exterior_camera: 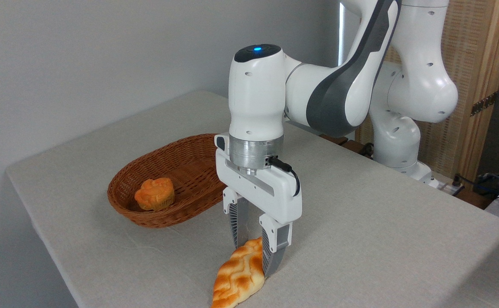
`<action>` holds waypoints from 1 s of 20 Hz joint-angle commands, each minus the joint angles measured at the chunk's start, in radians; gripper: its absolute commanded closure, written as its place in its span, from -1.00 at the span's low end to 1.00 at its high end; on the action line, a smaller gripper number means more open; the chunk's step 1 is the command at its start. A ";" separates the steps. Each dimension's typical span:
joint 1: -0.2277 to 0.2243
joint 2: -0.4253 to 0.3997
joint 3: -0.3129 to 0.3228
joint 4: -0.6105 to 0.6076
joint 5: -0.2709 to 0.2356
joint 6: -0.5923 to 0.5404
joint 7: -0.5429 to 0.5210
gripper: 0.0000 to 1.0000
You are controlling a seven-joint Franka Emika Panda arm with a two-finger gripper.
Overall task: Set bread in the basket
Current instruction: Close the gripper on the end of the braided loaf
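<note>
Near the front edge of the surface (pixel 360 222), the gripper (pixel 254 252) stands upright over the bread (pixel 237 276), jaws either side of its far end; whether there is a firm clench is hard to tell. Loaf lies on the cloth, not lifted. Long axis runs from the jaws toward the camera, slightly left, near tip pointing at the frame bottom. Basket (pixel 168 216) sits behind-left, holding only a small bun (pixel 154 194). Lift, carry and drop all remain.
</note>
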 commanded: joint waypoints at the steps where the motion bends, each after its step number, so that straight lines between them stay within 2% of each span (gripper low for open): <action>1: -0.016 0.000 0.013 -0.006 -0.019 0.035 0.010 -0.27; 2: -0.016 0.000 0.013 -0.006 -0.019 0.035 0.011 -0.09; 4: -0.016 0.000 0.013 -0.005 -0.019 0.035 0.016 0.10; 16: -0.016 0.000 0.013 -0.005 -0.019 0.033 0.014 0.18; 20: -0.016 -0.006 0.014 0.000 -0.023 0.029 0.008 0.31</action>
